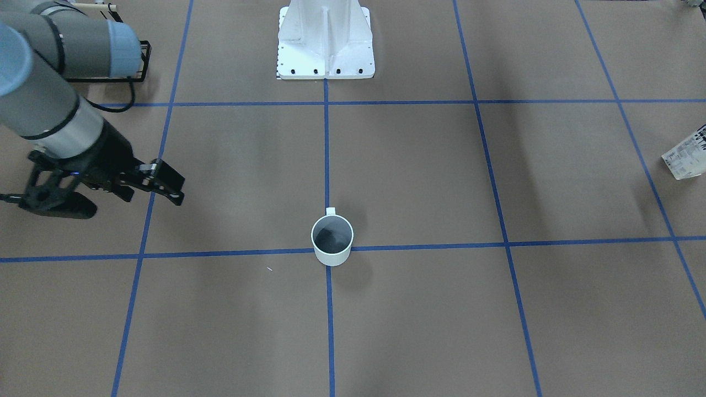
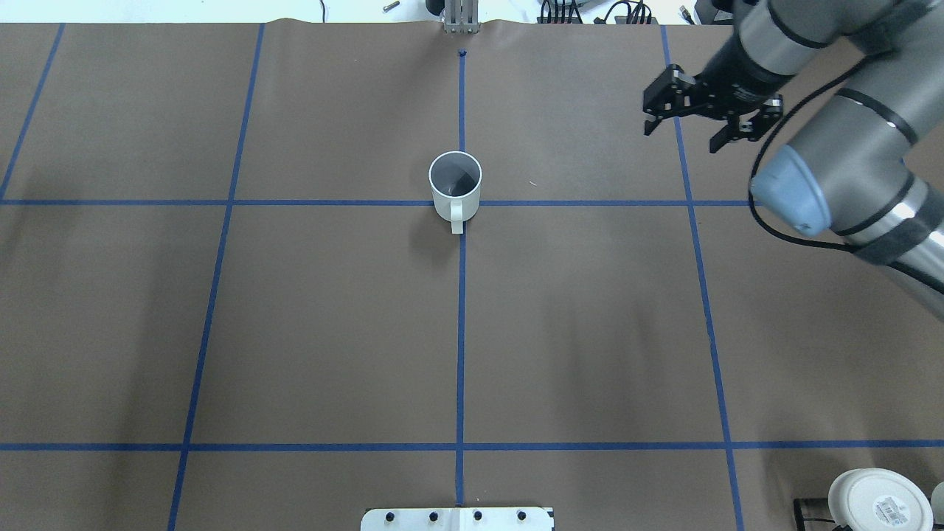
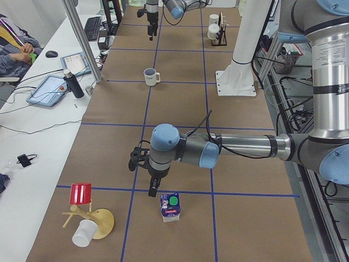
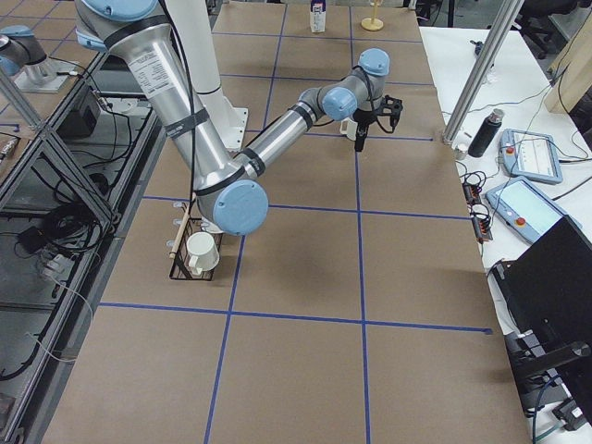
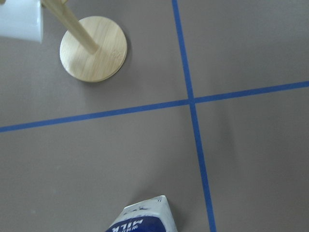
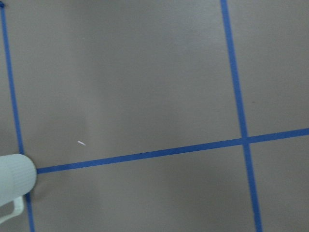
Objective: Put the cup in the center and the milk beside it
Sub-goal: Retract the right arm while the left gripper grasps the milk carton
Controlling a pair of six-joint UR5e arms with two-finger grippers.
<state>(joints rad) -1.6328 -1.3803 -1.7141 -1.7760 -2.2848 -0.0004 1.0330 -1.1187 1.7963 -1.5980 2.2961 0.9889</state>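
The cup (image 2: 455, 184), a white mug with a grey inside, stands upright on the crossing of the blue tape lines at the table's middle; it also shows in the front view (image 1: 332, 238) and at the edge of the right wrist view (image 6: 14, 186). My right gripper (image 2: 682, 136) is open and empty, hovering well to the cup's right. The milk (image 3: 170, 206), a carton with a round green label, stands at the table's left end. My left gripper (image 3: 143, 180) hangs just beside it; I cannot tell whether it is open. The left wrist view shows the milk's top (image 5: 142, 220).
A wooden cup stand (image 3: 101, 222) with a red cup (image 3: 80, 194) and a white cup (image 3: 82, 233) is near the milk. A white mug showing its flat base (image 2: 877, 501) sits in a rack at the robot's right. The robot's base (image 1: 325, 41) is mid-table.
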